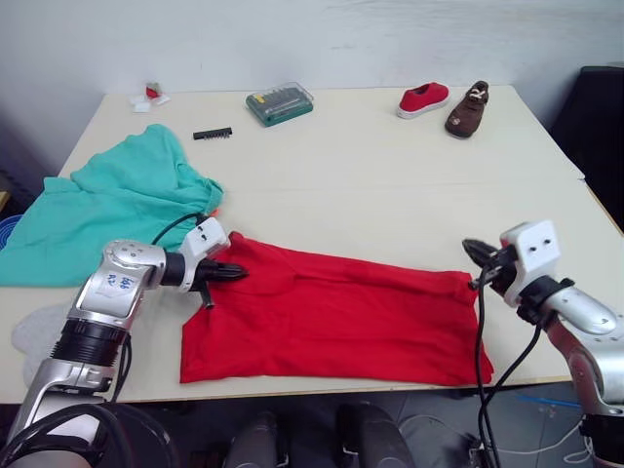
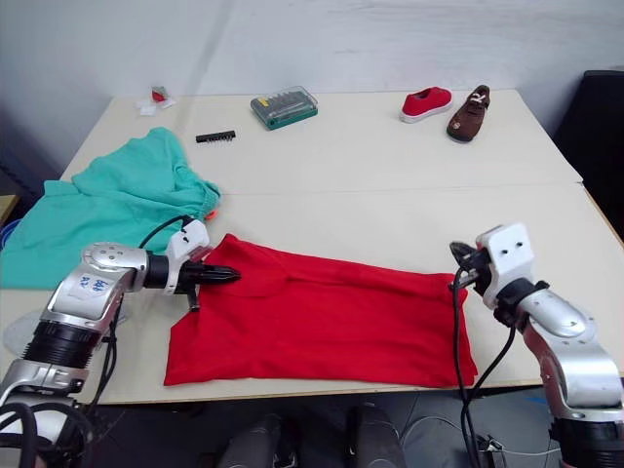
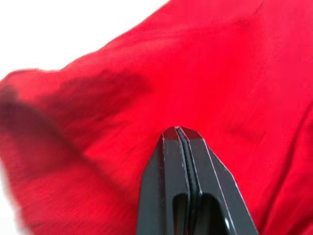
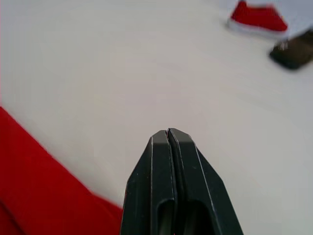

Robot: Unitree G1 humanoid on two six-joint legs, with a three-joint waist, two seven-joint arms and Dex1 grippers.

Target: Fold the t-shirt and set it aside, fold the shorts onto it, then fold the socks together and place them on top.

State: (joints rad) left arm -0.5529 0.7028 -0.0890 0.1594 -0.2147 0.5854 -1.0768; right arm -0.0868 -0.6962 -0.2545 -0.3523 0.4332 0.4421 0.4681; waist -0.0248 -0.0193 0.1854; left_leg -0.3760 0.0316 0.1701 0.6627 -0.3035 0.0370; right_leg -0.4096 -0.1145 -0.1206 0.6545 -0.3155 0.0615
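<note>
With shirt (image 1: 331, 317) flat at the table's (image 1: 390, 185) near edge and both grippers, left (image 1: 237, 274) and right (image 1: 469, 248), closed on nothing at its 2 ends, open wide, pinch far corners together, fold toward near hem evenly.

The t-shirt (image 1: 331, 317) was matt red cloth, softly creased under the left gripper (image 3: 182, 134), whose smooth black plastic fingers had a slight sheen; the table (image 1: 390, 185) looked smooth and matt
</note>
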